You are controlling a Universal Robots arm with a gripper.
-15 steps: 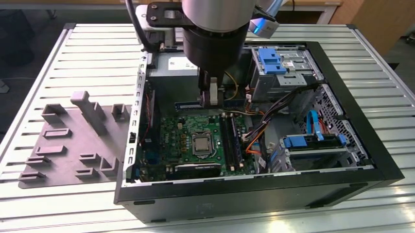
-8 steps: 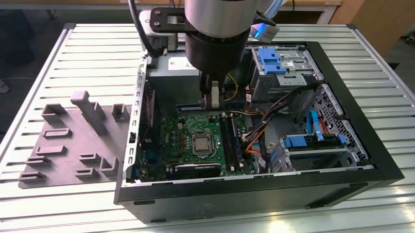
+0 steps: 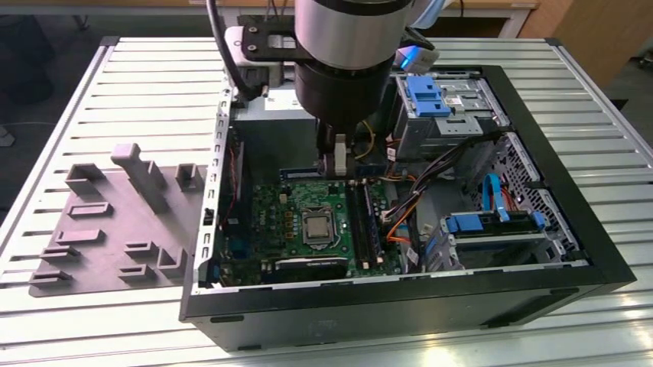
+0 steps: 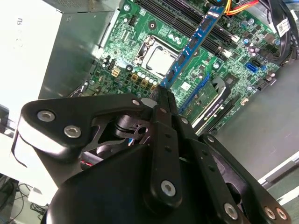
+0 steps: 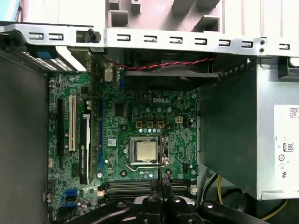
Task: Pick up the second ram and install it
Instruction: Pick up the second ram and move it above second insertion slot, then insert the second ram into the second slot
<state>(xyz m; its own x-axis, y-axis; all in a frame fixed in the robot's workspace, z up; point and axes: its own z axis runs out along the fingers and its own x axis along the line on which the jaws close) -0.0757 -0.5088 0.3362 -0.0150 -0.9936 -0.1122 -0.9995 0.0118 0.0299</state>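
Ribbed metal table (image 3: 571, 107) carries an open computer case (image 3: 408, 306), with a grey tray (image 3: 102, 229) beside it on the exterior view's left; the arm stands down inside the case, gripper (image 3: 340, 170) low over the motherboard (image 3: 296, 206) and close by the black memory slots (image 3: 365, 222); orange cables (image 3: 403, 218) lie just beside those slots on the exterior view's right, a likely snag if the approach drifts that way. Second wrist view: fingers (image 4: 163, 121) clenched with no gap visible, grasping the second ram (image 4: 191, 44), a blue stick with dark chips jutting from the fingertips above the board; it appears to lie across the memory slots (image 4: 173, 16) rather than along them; judged risk: pressed down at this angle it would bridge the slots, edge against plastic, and stick or slot could be damaged; the grip seems to sit near the middle, but either free end may lever and twist between the pads on contact. First wrist view: gripper (image 5: 161, 184) over the memory slots (image 5: 140, 186); second ram (image 5: 160, 149) edge-on, a thin dark line reaching toward the processor socket (image 5: 145, 151); clear of the board, not seated; cannot tell whether the slots' end clips stand open, and closed clips would block seating.
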